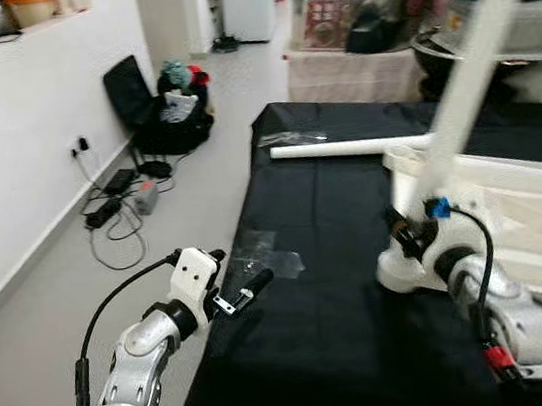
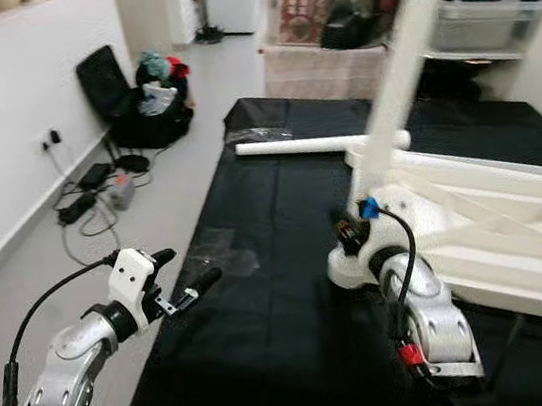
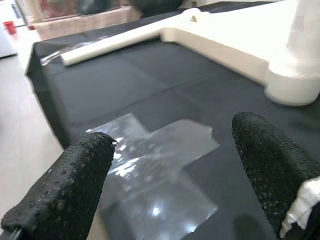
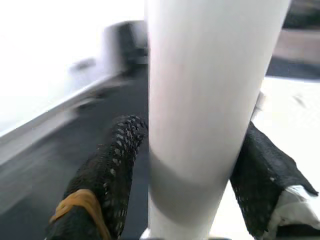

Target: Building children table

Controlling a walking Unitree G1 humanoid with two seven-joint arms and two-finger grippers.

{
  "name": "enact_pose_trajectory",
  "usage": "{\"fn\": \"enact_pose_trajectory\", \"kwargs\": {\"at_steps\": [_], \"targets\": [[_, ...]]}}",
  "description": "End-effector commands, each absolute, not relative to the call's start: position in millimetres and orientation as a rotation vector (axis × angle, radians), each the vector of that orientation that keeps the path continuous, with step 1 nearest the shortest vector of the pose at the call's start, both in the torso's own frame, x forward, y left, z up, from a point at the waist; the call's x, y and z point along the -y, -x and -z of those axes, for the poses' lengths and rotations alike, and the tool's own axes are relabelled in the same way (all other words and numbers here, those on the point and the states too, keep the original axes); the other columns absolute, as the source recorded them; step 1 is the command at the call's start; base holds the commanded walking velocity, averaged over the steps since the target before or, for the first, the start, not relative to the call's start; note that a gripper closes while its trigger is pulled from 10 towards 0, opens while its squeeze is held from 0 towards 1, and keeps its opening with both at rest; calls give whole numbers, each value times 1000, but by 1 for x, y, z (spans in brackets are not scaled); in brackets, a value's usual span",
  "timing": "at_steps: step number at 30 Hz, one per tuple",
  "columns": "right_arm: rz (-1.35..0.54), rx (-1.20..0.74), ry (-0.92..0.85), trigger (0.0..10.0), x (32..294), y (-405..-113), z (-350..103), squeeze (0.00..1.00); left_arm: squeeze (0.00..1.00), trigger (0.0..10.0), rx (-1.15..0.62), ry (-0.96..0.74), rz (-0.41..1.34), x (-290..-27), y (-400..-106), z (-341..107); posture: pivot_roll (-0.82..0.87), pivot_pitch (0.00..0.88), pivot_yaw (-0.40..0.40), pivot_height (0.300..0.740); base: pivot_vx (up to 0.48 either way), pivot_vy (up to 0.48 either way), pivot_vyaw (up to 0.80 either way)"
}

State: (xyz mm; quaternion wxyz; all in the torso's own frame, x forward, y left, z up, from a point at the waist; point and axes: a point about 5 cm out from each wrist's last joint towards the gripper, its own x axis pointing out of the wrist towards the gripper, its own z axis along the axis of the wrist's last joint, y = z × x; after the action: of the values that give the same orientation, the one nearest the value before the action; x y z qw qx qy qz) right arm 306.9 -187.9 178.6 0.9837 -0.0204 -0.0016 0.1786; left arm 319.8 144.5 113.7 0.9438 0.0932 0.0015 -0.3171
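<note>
Hiding its own fingertips, right hand (image 4: 192, 165) clamps the blurred table leg (image 1: 474, 63); left hand (image 3: 175, 175) spread apart.

In the lower middle of the left eye view the black-covered counter (image 1: 340, 335) lies bare, open room for a tool. At centre left a clear plastic wrapper (image 1: 263, 257) lies flat there, just ahead of the left tool (image 1: 248, 289), fingers apart. The right half is blocked by the upturned white table top (image 1: 526, 218); its upright leg (image 1: 470, 74) rises toward the upper right (right tool (image 1: 401, 230) closed around its base). A loose white leg (image 1: 349, 148) lies across the far counter. At left, floor (image 1: 181, 206) offers passage, cables (image 1: 111, 210) near the wall.
</note>
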Motion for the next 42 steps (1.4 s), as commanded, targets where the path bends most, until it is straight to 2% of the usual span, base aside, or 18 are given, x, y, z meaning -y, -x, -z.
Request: {"fn": "enact_pose_trajectory", "kwargs": {"at_steps": [1, 6, 10, 18, 19, 20, 22, 23, 27, 28, 30, 31, 32, 33, 35, 38, 40, 42], "targets": [[-561, 78, 67, 10000, 160, -307, -192, 0, 0, 10000, -6, -208, 647, -147, -321, -114, 23, 0, -100, 740, 0, 0, 0], [-627, 93, 60, 10000, 155, -309, -193, 0, 0, 10000, 1, -202, 646, -145, -320, -115, 43, 0, -113, 740, 0, 0, 0], [-753, 87, 21, 10000, 144, -300, -188, 0, 0, 10000, -6, -202, 643, -148, -315, -111, 54, 0, -119, 740, 0, 0, 0], [-691, 65, -11, 10000, 138, -308, -179, 0, 0, 10000, -6, -208, 649, -148, -319, -114, 34, 0, -101, 740, 0, 0, 0], [-676, 67, -28, 4824, 139, -309, -178, 0, 0, 10000, -4, -207, 653, -146, -320, -115, 34, 0, -100, 740, 0, 0, 0], [-649, 75, -48, 2824, 142, -310, -178, 0, 0, 10000, -2, -206, 656, -145, -320, -115, 34, 0, -100, 740, 0, 0, 0], [-623, 84, -68, 2824, 145, -311, -177, 0, 0, 10000, 0, -206, 659, -143, -321, -115, 34, 0, -100, 740, 0, 0, 0], [-542, 54, -51, 0, 153, -315, -173, 0, 0, 10000, 1, -205, 660, -143, -320, -116, 36, 0, -101, 740, 0, 0, 0], [-402, 1, -10, 0, 165, -320, -165, 0, 0, 10000, -2, -205, 657, -145, -319, -115, 37, 0, -102, 740, 0, 0, 0], [-22, -113, 74, 0, 197, -327, -149, 0, 0, 10000, -8, -206, 650, -149, -318, -114, 30, 0, -96, 740, 0, 0, 0], [466, -253, 92, 0, 244, -317, -128, 0, 0, 10000, -13, -206, 648, -149, -317, -112, 21, 0, -91, 740, 0, 0, 0], [466, -253, 92, 0, 244, -317, -128, 0, 0, 10000, -13, -206, 648, -149, -317, -112, 21, 0, -91, 740, 0, 0, 0], [602, -303, 96, 0, 257, -310, -121, 0, 0, 10000, -14, -206, 649, -149, -317, -111, 21, 0, -91, 740, 0, 0, 0], [602, -303, 96, 0, 257, -310, -121, 0, 0, 10000, -14, -206, 649, -149, -317, -111, 21, 0, -91, 740, 0, 0, 0], [751, -328, 83, 0, 263, -291, -112, 0, 0, 10000, -10, -203, 661, -144, -319, -113, 14, 0, -82, 740, 0, 0, 0], [757, -315, 85, 0, 258, -286, -112, 0, 0, 10000, -7, -202, 666, -142, -320, -114, 14, 0, -82, 740, 0, 0, 0], [708, -300, 92, 0, 237, -282, -114, 0, 0, 10000, -4, -202, 670, -140, -321, -115, 10, 0, -76, 740, 0, 0, 0], [708, -300, 92, 0, 237, -282, -114, 0, 0, 10000, -4, -202, 670, -140, -321, -115, 10, 0, -76, 740, 0, 0, 0]]}}
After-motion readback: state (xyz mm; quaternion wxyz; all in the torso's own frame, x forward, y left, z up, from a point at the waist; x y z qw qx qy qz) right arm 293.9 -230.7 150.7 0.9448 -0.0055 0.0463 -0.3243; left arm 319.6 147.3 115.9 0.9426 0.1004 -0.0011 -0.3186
